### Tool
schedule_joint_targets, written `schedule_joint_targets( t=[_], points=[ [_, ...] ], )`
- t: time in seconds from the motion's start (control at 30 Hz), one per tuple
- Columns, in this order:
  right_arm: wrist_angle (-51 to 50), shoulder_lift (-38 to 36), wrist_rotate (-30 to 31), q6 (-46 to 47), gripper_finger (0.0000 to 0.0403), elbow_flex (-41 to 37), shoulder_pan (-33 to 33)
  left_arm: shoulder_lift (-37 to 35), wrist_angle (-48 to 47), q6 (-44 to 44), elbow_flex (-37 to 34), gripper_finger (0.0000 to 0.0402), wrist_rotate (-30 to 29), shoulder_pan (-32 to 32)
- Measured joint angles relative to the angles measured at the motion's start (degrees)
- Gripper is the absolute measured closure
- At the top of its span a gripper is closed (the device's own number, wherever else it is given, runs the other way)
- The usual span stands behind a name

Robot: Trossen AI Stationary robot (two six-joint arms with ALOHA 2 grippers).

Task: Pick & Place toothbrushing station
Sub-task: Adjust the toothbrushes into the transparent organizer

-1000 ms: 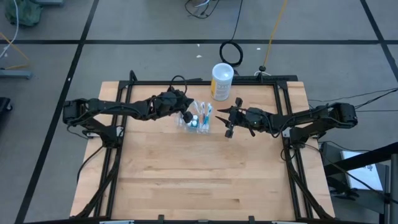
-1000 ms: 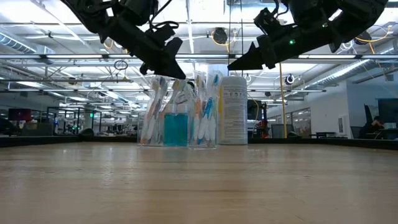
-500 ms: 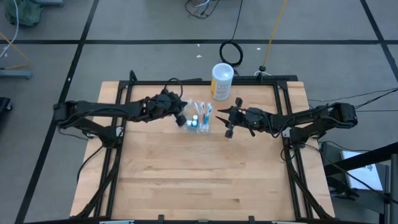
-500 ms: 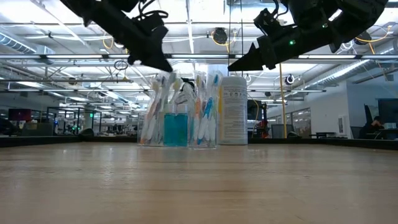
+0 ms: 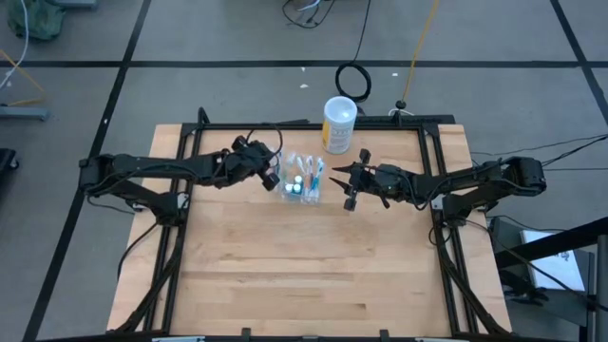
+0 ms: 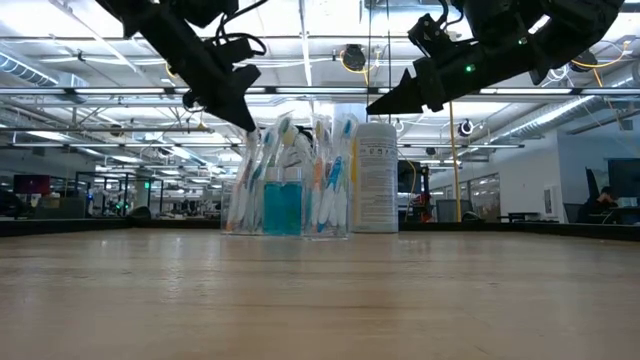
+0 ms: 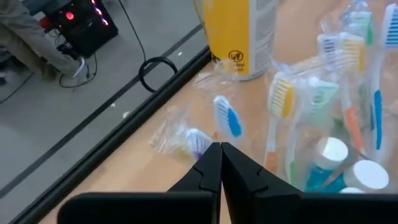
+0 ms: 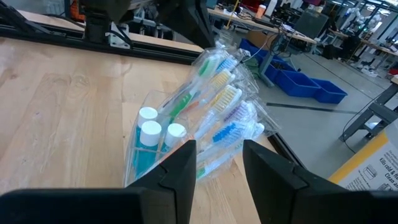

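Clear holder [image 5: 302, 187] packed with wrapped toothbrushes [image 8: 219, 106] and teal tubes [image 6: 282, 207] stands on the bench [image 5: 304, 275], far centre, near the white canister [image 5: 339, 123]. Left gripper [image 5: 273, 177] closed and empty, just left of the holder, above the bench. Right gripper [image 5: 351, 183] open, empty, right of the holder.

On a pale wooden worktop [image 8: 56, 106] stands a clear plastic holder [image 8: 155, 155] packed with wrapped toothbrushes [image 8: 217, 106], their green, yellow, purple and blue bristles fanning outward. Three teal tubes [image 8: 152, 143] with white caps sit inside it. The right gripper [image 8: 217, 171] faces the holder, its two dark fingers [image 8: 177, 177] parted with nothing between them. Beyond are blue bins [image 8: 305, 87].
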Motion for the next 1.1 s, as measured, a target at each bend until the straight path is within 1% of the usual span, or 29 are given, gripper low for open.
schedule_joint_targets(
  t=[0.17,0.37,0.47,0.6,0.67,0.8,0.9,1.0,1.1],
  points=[
    [0.01,0.0,0.0,-0.01,0.0277,-0.01,-0.02,0.0,0.42,0.44,0.0,0.0387,0.06,-0.28],
    [0.03,0.0,0.0,-0.01,0.0277,-0.01,-0.02,0.0,4.82,3.58,0.0,0.0385,0.05,-1.97],
    [0.03,0.0,0.0,-0.01,0.0277,-0.01,-0.01,0.0,5.51,4.92,0.0,0.0371,0.05,-3.05],
    [0.03,0.0,0.0,-0.01,0.0277,-0.01,0.0,0.0,6.48,5.35,0.0,0.0332,0.19,-4.06],
    [0.03,0.0,0.0,-0.01,0.0277,-0.01,-0.02,0.0,7.47,5.56,0.0,0.0313,2.57,-4.67],
    [0.03,0.0,0.0,0.01,0.0277,-0.01,-0.01,0.01,14.73,6.81,0.0,0.0289,11.2,-6.35],
    [0.05,0.0,0.0,-0.01,0.0277,-0.01,-0.02,0.92,19.7,6.47,0.09,0.0285,12.67,-7.26],
    [0.05,0.0,0.0,0.38,0.0277,-0.01,-0.02,2.44,19.35,6.83,0.07,0.0284,13.49,-7.07],
    [0.33,0.0,0.0,1.06,0.0277,-0.01,0.0,5.02,19.67,6.29,0.03,0.0284,18.0,-5.44]
  ],
)
